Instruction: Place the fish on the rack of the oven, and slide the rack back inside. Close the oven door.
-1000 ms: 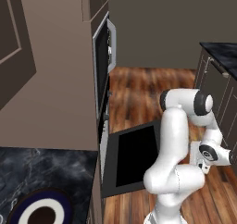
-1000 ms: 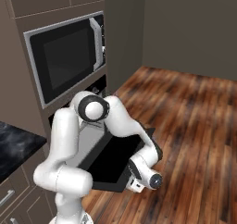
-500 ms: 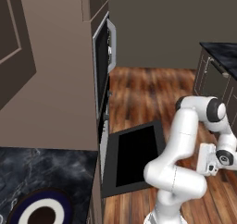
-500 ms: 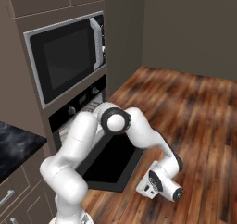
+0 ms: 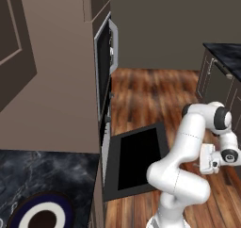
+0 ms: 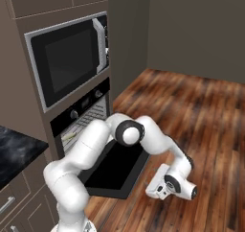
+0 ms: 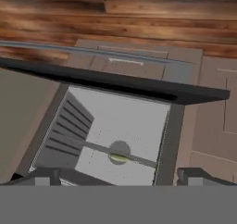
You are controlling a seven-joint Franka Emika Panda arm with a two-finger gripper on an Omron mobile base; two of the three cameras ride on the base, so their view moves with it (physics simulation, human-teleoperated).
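The oven (image 6: 80, 110) stands in the tall cabinet wall, below a microwave. The oven door (image 5: 139, 158) (image 6: 114, 168) hangs open, lying flat and low over the floor. Inside the cavity the rack (image 6: 92, 115) shows as silver bars; in the hand view it is a thin line (image 7: 139, 159) across the pale interior. On it lies a small pale sliver, apparently the fish (image 6: 70, 136) (image 7: 119, 158). My gripper (image 6: 152, 191) (image 5: 203, 160) (image 7: 122, 179) hovers low over the floor beyond the door's outer edge, facing the cavity. It is open, with nothing between its fingertips (image 7: 46, 176).
The microwave (image 6: 67, 58) sits above the oven. A dark counter (image 5: 42, 175) with a blue-rimmed plate (image 5: 40, 217) lies beside the oven wall. Dark cabinets (image 5: 219, 76) stand across the wooden floor (image 6: 206, 116), which is bare around the door.
The arm's elbow has swung outward and down, away from the oven. The hand has drifted a little farther from the door's edge. The gripper stays open, the door stays down.
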